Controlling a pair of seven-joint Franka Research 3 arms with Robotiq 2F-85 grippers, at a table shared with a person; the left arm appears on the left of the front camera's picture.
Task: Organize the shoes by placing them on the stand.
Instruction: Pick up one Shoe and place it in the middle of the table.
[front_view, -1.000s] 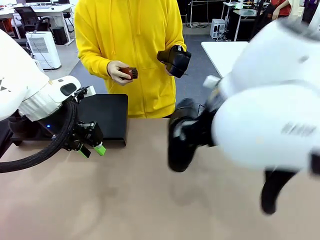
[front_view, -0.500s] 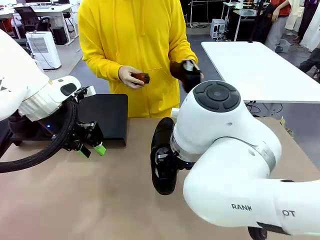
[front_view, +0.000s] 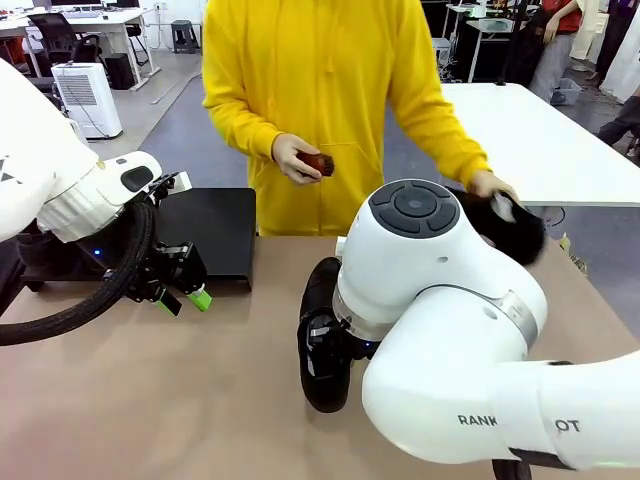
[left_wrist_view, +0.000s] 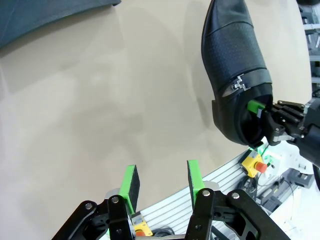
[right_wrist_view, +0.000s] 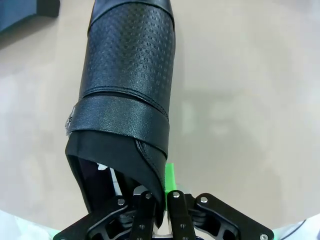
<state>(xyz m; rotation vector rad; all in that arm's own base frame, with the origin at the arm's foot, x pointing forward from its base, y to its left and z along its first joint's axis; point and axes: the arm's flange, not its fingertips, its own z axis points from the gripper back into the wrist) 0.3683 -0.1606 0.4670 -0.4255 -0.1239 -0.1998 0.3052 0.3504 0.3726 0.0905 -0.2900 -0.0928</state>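
Observation:
One black shoe (front_view: 322, 300) is held about level over the table's middle, with my right gripper (right_wrist_view: 165, 187) shut on the rim of its heel opening; a green pad shows at the rim. The left wrist view shows this shoe (left_wrist_view: 235, 60) and the right gripper (left_wrist_view: 259, 111) pinching it. My left gripper (front_view: 186, 292) hovers open and holds nothing, just in front of the black stand (front_view: 212, 230) at the far left. The person in a yellow hoodie holds a second black shoe (front_view: 510, 228) low at the right and a small reddish-brown brush (front_view: 319, 163) in the other hand.
My right arm's big white joint (front_view: 430, 300) fills the front right of the table. A corner of the stand (right_wrist_view: 22, 12) shows in the right wrist view. Bare tan tabletop (front_view: 180, 400) lies between the two arms. A white table (front_view: 540, 140) stands behind on the right.
My right arm swung left and settled, carrying the shoe a little left and lower. The person stepped right and lowered the second shoe toward the table's right side. The left arm stayed still.

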